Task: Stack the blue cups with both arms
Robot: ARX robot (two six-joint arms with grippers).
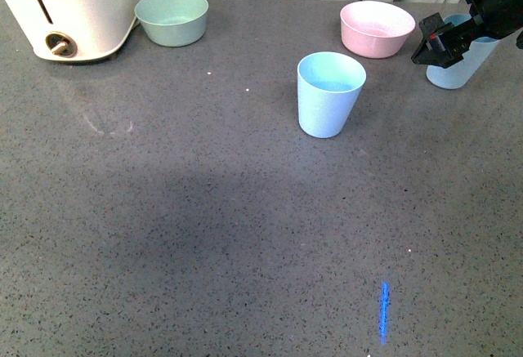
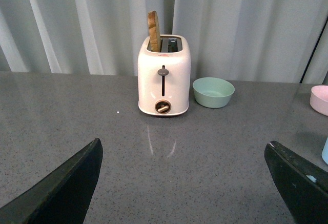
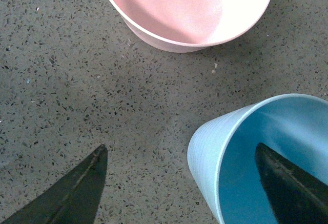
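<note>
My right tool (image 3: 180, 147) is spread wide and grasps nothing. One finger hangs inside the mouth of a blue cup (image 3: 212, 157) and the other sits outside the cup's wall, over the bare grey speckled surface (image 1: 204, 226). That cup stands upright on the surface directly under this tool. I cannot tell whether either finger touches it. Just past the tool, close to the cup but apart from it, sits the pink bowl (image 3: 179, 8).

The second blue cup (image 1: 329, 100) stands upright and alone, well apart from my right tool, off toward my left side and nearer my body.

My left tool (image 2: 183, 143) is also released, its fingers far apart with only bare surface between them. Straight ahead of it, well off, stands a cream toaster (image 2: 164, 78) with a brown slab (image 2: 154, 29) poking out of one slot. The sage-green bowl (image 2: 212, 92) sits just beside the toaster. A pale curtain (image 2: 256, 24) hangs beyond both.
</note>
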